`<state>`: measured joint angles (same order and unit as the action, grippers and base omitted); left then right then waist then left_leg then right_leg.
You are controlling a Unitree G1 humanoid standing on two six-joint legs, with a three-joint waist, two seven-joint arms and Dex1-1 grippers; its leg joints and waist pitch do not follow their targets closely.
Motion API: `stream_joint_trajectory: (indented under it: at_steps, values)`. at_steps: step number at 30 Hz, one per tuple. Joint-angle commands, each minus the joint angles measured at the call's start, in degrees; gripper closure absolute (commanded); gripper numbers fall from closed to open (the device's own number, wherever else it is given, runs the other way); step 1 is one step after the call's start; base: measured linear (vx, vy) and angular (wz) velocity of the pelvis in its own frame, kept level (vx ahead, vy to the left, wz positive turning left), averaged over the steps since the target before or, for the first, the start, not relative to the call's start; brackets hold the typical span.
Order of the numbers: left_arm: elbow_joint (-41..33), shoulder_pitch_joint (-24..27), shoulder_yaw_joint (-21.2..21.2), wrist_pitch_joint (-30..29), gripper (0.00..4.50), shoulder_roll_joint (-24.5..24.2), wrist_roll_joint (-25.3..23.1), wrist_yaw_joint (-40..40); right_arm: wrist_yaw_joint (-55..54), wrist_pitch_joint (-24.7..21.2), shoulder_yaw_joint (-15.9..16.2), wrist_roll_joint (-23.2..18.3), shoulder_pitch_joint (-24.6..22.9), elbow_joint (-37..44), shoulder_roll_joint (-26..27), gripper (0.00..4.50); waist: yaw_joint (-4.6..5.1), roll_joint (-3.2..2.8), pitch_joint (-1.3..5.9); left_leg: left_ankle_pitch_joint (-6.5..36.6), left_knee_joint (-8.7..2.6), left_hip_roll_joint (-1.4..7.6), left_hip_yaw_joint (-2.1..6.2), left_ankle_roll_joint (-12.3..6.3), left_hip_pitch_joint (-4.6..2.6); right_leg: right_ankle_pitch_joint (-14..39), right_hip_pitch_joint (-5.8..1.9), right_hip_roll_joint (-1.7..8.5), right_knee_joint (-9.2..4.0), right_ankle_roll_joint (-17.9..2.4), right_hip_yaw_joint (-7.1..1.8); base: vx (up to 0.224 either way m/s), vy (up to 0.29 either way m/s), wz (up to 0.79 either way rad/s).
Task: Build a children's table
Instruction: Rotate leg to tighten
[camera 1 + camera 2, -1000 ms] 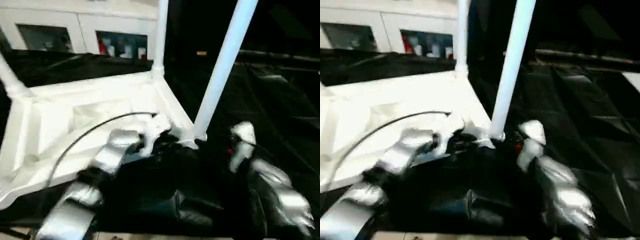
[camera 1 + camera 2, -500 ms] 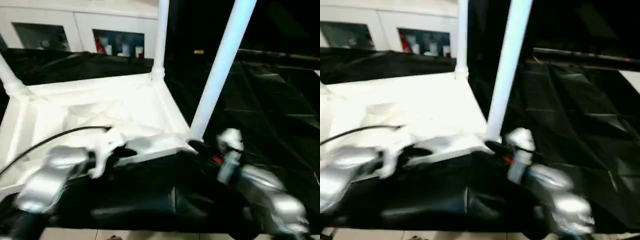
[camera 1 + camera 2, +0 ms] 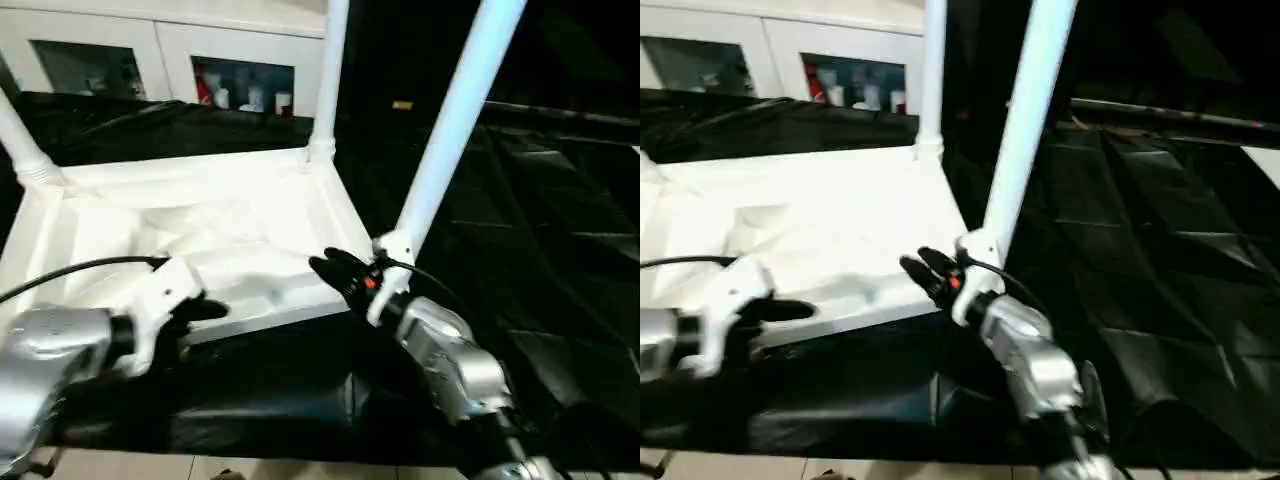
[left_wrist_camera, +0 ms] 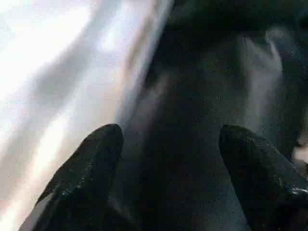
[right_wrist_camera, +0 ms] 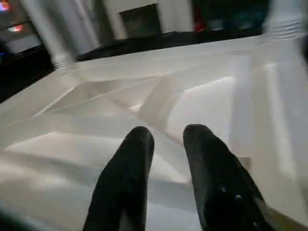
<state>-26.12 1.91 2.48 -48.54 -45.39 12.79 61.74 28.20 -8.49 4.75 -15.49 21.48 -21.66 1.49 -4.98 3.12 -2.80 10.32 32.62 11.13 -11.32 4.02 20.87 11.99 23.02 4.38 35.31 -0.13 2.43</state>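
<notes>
The tabletop looked light, stiff and slick; its near rim, before the right claw, suited gripping. That claw's fingers stood narrowly apart, holding nothing; the left claw gaped, empty.

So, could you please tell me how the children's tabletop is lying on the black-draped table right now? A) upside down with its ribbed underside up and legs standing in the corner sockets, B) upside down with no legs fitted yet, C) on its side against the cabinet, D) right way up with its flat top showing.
A: the tabletop shows its ribbed underside, and white legs rise from its corner sockets.
</notes>
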Motion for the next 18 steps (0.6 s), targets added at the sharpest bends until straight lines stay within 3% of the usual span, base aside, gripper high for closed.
stream_joint_trajectory:
  at_steps: [1,3,6,11,18]
  values:
    - [-2.11,1.46,-0.28,-1.52,0.48,-1.54,0.08,0.4,-2.77,1.52,-2.6,0.57,1.13,-1.46,-0.16,3.61,0.06,-1.46,2.84,11.69,-4.06,1.96,0.98,1.74,-1.18,6.92,-1.97,2.87,-3.49,-10.01,-2.48,0.0,0.0,0.0]
    - [-3.39,4.0,-0.24,-3.41,0.1,-2.75,0.61,-0.63,-5.03,3.25,-3.7,1.18,2.31,-3.72,0.1,3.9,0.04,-1.32,2.82,11.5,-3.98,1.87,0.81,1.74,-1.33,5.57,-1.76,2.5,-3.44,-9.74,-2.47,0.0,0.0,0.0]
    - [-2.56,5.84,-0.97,-2.17,0.04,-3.51,-0.97,-2.21,-7.15,4.75,-5.02,1.32,3.77,-6.18,0.14,4.05,-0.04,-1.38,2.84,11.98,-4.02,1.78,0.91,2.04,-1.26,5.56,-1.85,2.48,-3.39,-9.17,-2.43,0.0,0.0,0.0]
    - [1.4,4.64,-0.87,1.03,0.0,-4.27,-5.19,-6.77,-9.33,7.3,-6.9,1.7,5.59,-9.19,-0.61,4.45,0.04,-1.13,3.09,11.32,-3.85,1.66,0.99,1.97,-1.07,4.48,-2.14,2.55,-3.28,-8.33,-2.46,0.0,0.0,0.0]
    - [0.79,5.01,-0.55,0.98,0.0,-5.17,-4.14,-6.96,-12.94,10.26,-10.37,1.95,7.18,-13.4,-3.41,4.45,-0.3,-1.21,3.07,11.88,-3.56,1.6,0.79,1.95,-1.39,4.73,-1.79,2.33,-3.18,-9.06,-2.42,0.0,0.0,0.0]
